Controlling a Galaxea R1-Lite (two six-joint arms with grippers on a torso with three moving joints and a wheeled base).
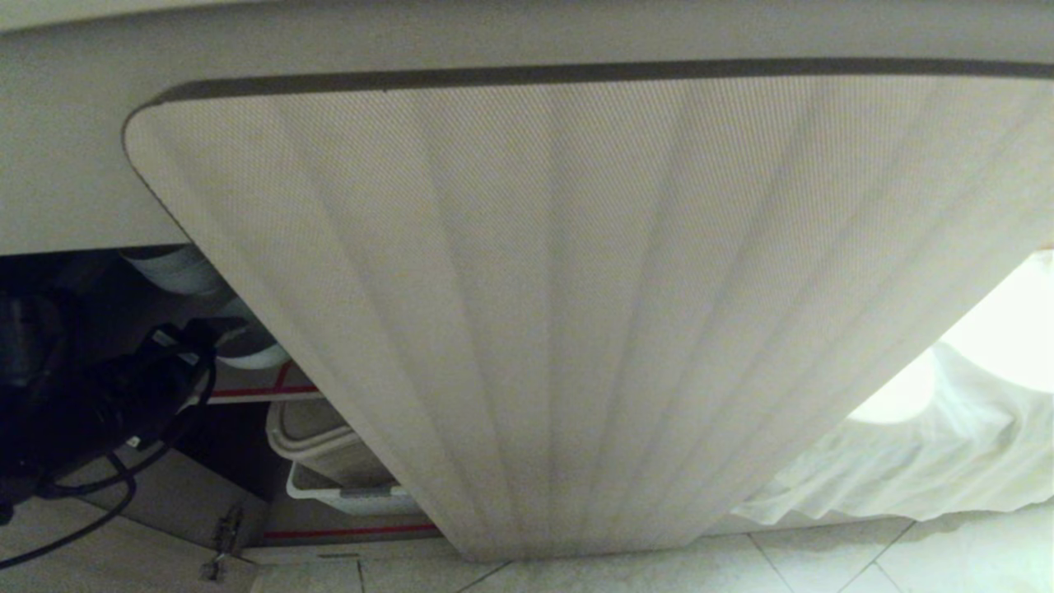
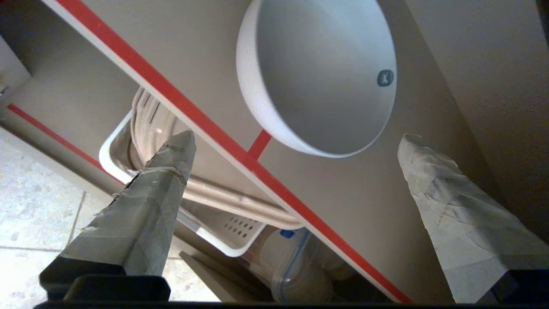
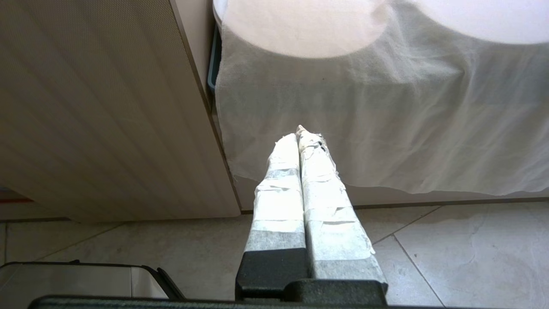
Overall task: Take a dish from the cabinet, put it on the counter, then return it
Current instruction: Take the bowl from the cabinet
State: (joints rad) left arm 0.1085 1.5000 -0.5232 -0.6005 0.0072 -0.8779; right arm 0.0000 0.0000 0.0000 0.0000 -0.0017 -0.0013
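Left claw (image 2: 296, 141): seen wide open in the left wrist view, nothing gripped; taped fingers (image 2: 158, 193) spread far apart, aimed into the cabinet (image 1: 576, 329) at upper-shelf level. In the head view the arm is seen as a dark shape w/ cables at the lower left, inside the open cabinet bay.
Dish (image 2: 317, 73): white bowl, set on the upper shelf (image 2: 364, 206) inside the cabinet, beyond the claw tips & between their lines; not touched by either finger. A small teal mark is seen on its inner wall.
Shelf: pale grey board w/ red strip along the front edge; a short red strip runs inward from it toward the dish.
Below the shelf: white perforated basket (image 2: 223, 231) holding a beige tub; a clear lidded container (image 2: 291, 266) w/ a blue clip beside it. Basket & tub are also seen in the head view, lower left.
Cabinet door: pale beige, ribbed, closed; most of the head view is filled by it.
Worktop (image 1: 74, 165): only its cream edge is seen, above the door.
Right claw (image 3: 299, 137): fingers pressed together, nothing between them; held low above the tiled floor (image 3: 429, 257), pointed at the white cloth (image 3: 386, 128) draped beside the cabinet door.
Bowl stack: white rounded shapes seen dimly on the upper shelf in the head view, upper left; count can't be told.
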